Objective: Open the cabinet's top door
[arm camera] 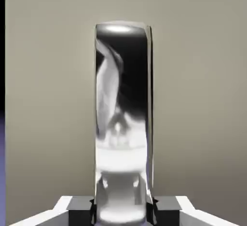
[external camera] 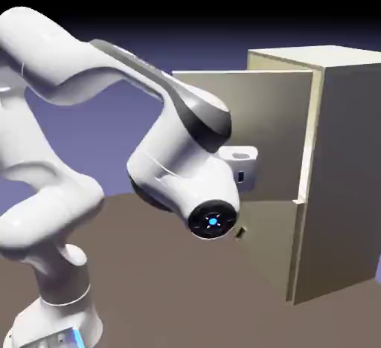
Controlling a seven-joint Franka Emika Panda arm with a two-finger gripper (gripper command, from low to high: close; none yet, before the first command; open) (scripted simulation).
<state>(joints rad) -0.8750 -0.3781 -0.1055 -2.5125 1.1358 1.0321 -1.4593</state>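
The beige cabinet (external camera: 342, 175) stands at the exterior view's right. Its top door (external camera: 275, 116) is swung out from the cabinet front, its flat panel turned toward the camera. My gripper (external camera: 241, 178) is at that panel's lower left, mostly hidden behind my wrist. In the hand view the top door (arm camera: 48, 99) fills the picture. Its shiny dark upright handle (arm camera: 123, 99) sits between my grey fingertips (arm camera: 79, 209), and my gripper (arm camera: 123, 211) is shut on it.
The shorter lower door (external camera: 271, 253) lies flat against the cabinet front, with its small dark handle (external camera: 240, 232) just below my wrist. My white arm (external camera: 67, 190) takes up the exterior view's left half. A brown floor (external camera: 186, 294) carries the cabinet.
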